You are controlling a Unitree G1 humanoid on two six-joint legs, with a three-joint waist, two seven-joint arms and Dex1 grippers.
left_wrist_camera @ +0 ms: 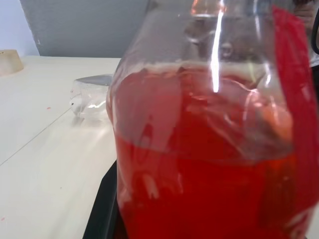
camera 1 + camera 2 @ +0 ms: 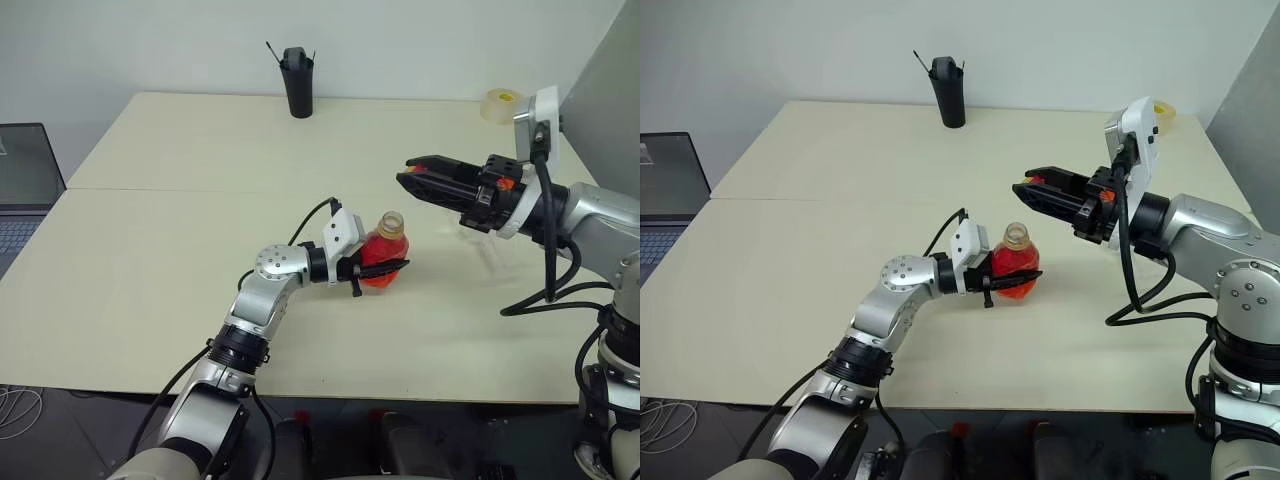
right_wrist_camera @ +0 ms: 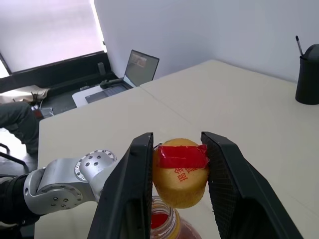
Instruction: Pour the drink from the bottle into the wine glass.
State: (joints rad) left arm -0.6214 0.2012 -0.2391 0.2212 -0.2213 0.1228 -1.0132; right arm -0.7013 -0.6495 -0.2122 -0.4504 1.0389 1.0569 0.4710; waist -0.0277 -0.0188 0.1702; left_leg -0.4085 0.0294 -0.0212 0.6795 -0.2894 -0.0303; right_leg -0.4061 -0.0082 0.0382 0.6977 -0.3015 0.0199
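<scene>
The bottle (image 2: 384, 252) stands upright on the table, its lower part full of the red-orange drink (image 1: 199, 189) and its neck (image 2: 392, 220) uncapped. My left gripper (image 2: 385, 270) is shut around the bottle's body from the left. My right gripper (image 3: 179, 164) hovers just above and right of the neck, shut on the yellow cap (image 3: 180, 179), which has red tape on it. The clear wine glass (image 2: 489, 247) shows faintly on the table under my right arm, to the right of the bottle.
A tall black cup (image 2: 298, 82) with pens stands at the table's far edge. A tape roll (image 2: 500, 103) lies at the far right corner beside a grey panel (image 2: 610, 90). A laptop (image 2: 25, 190) sits off the table's left side.
</scene>
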